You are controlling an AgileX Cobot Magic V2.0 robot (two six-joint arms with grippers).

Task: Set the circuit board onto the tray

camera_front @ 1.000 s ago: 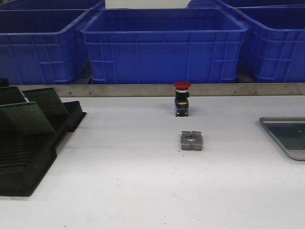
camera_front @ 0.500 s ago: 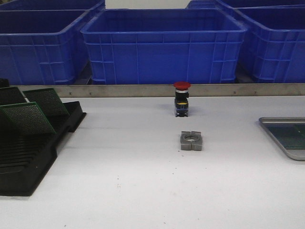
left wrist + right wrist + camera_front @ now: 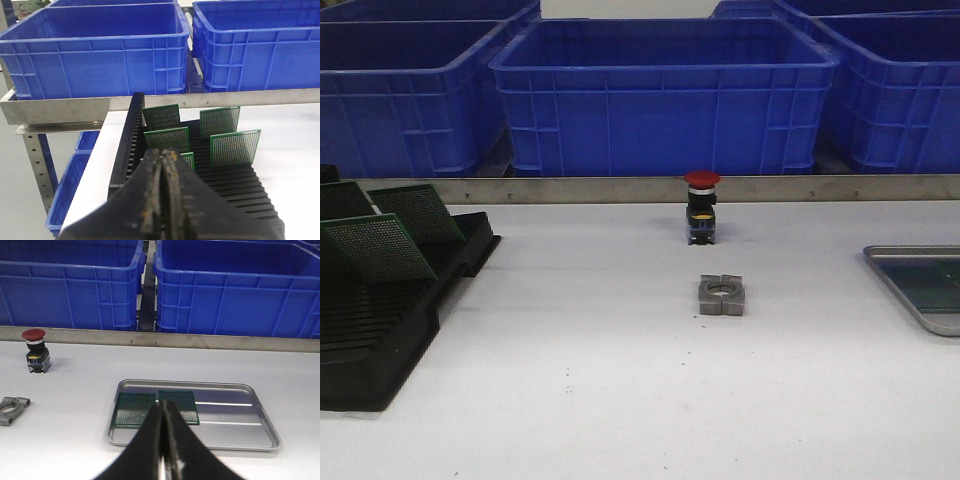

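Green circuit boards [image 3: 155, 408], two of them, lie flat side by side at one end of the grey tray [image 3: 260, 436], whose long axis runs parallel to the table's metal back rail [image 3: 200, 341]. They sit just beyond the right gripper [image 3: 162, 440], its jaws pressed together on nothing. The left gripper [image 3: 163, 185], likewise closed and empty, hangs over the black rack [image 3: 240, 185] of upright boards.

I count 2 green perforated circuit boards [image 3: 136, 409] [image 3: 178, 404] on 1 shallow grey metal tray [image 3: 240, 437], 5 more [image 3: 235, 147] in 1 black slotted plastic rack [image 3: 131, 131], 1 red-capped push button [image 3: 701, 208], and 1 grey metal clamp block [image 3: 722, 295].
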